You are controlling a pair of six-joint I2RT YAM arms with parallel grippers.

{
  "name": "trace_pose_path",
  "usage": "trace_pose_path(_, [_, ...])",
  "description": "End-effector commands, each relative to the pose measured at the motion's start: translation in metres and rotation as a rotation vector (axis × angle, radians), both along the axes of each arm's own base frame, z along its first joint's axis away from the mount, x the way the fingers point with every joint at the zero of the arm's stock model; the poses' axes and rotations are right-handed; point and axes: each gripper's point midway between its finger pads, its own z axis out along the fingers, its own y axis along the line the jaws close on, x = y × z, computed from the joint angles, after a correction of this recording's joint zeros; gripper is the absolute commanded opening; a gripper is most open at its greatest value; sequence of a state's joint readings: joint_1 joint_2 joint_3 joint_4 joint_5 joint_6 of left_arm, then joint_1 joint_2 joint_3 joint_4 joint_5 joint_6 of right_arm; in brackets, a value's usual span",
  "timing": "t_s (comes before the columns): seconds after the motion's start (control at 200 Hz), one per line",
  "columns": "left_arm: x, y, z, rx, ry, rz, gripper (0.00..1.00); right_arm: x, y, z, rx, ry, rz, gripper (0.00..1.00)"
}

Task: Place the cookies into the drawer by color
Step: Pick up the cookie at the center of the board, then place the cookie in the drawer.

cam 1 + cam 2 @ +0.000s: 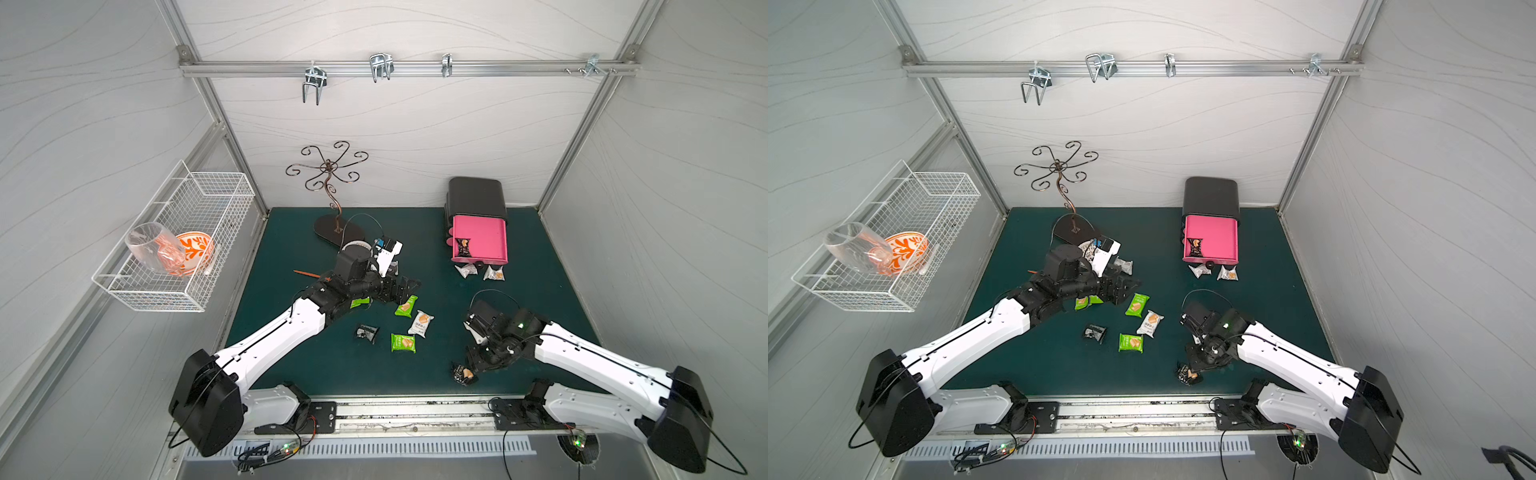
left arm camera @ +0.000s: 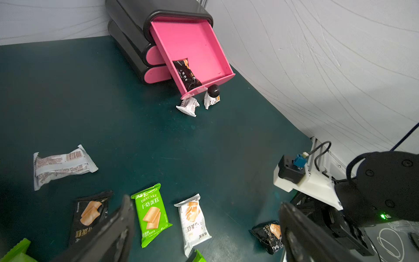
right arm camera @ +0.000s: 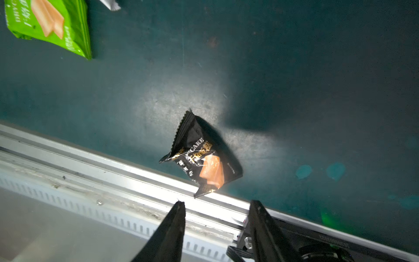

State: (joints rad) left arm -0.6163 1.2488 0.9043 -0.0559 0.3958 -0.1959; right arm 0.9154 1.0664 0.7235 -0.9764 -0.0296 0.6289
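One cookie only is stowed, so we judge the sorting barely begun. The drawer chest [image 1: 476, 199] stands at the back of the mat. Its top pink drawer [image 1: 490, 245] is pulled out and the two below are shut. Inside the open one lies a single black packet [image 1: 462, 247].

The left gripper [image 1: 405, 289] hovers over the scattered pile with its jaws spread wide and nothing between them. The right gripper [image 3: 217, 202] is parted too and holds nothing. A second black packet [image 3: 205, 156] lies just ahead of it, on the mat by the front rail.

Left to sort are two white packets [image 1: 466, 270] just before the open drawer, two green packets [image 1: 406, 306] and a white packet [image 1: 421, 324] mid-mat, and a crumpled black packet [image 1: 367, 333]. More lie partly hidden under the left arm.

Around us stand pale panelled walls [image 1: 415, 124] on an aluminium frame. The dark green mat [image 1: 291, 353] is scuffed, and a thin brown stick lies on it by the left arm. A white wire basket [image 1: 220, 187] on the side wall holds a glass and an orange bowl. A scrolled metal stand [image 1: 328, 174] rises at the back, and small hooks [image 1: 380, 66] hang from the rail above.
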Motion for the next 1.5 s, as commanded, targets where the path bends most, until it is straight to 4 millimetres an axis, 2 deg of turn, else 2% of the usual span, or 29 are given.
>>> trace_pose_path(0.0, [-0.001, -0.003, 0.010, -0.028, -0.028, -0.004, 0.99, 0.000, 0.004, -0.015, -0.015, 0.027, -0.032, 0.51])
trace_pose_path(0.16, [-0.003, -0.003, 0.009, -0.017, -0.029, -0.010, 0.99, -0.007, 0.017, -0.028, 0.048, 0.079, -0.027, 0.49])
trace_pose_path(0.325, [-0.007, -0.004, 0.007, -0.011, -0.029, -0.019, 0.99, -0.012, 0.015, -0.047, 0.031, 0.115, -0.056, 0.47])
trace_pose_path(0.565, [-0.011, -0.007, 0.006, -0.014, -0.030, -0.028, 0.99, -0.007, 0.009, -0.060, -0.053, 0.098, -0.052, 0.26])
trace_pose_path(0.795, [-0.010, -0.006, 0.007, -0.012, -0.033, -0.022, 0.99, -0.003, 0.009, -0.057, -0.059, 0.064, -0.036, 0.00])
trace_pose_path(0.86, [-0.009, -0.006, 0.007, -0.013, -0.032, -0.021, 0.99, -0.001, 0.011, -0.051, -0.049, 0.042, -0.027, 0.00])
trace_pose_path(0.975, [-0.008, -0.007, 0.010, -0.017, -0.039, -0.019, 0.99, 0.008, 0.015, -0.029, -0.019, -0.028, -0.009, 0.00])
trace_pose_path(1.175, [-0.005, -0.009, 0.016, -0.022, -0.053, -0.021, 0.99, 0.051, 0.022, 0.042, 0.054, -0.291, -0.016, 0.00])
trace_pose_path(1.305, [-0.004, -0.009, 0.022, -0.021, -0.073, -0.022, 0.99, 0.094, 0.023, 0.092, 0.098, -0.424, -0.072, 0.00])
trace_pose_path(1.425, [-0.003, -0.009, 0.028, -0.016, -0.091, -0.024, 0.99, 0.145, 0.016, 0.136, 0.144, -0.560, -0.154, 0.00])
trace_pose_path(1.495, [-0.002, -0.009, 0.029, -0.012, -0.096, -0.025, 0.99, 0.177, 0.007, 0.154, 0.157, -0.622, -0.210, 0.00])
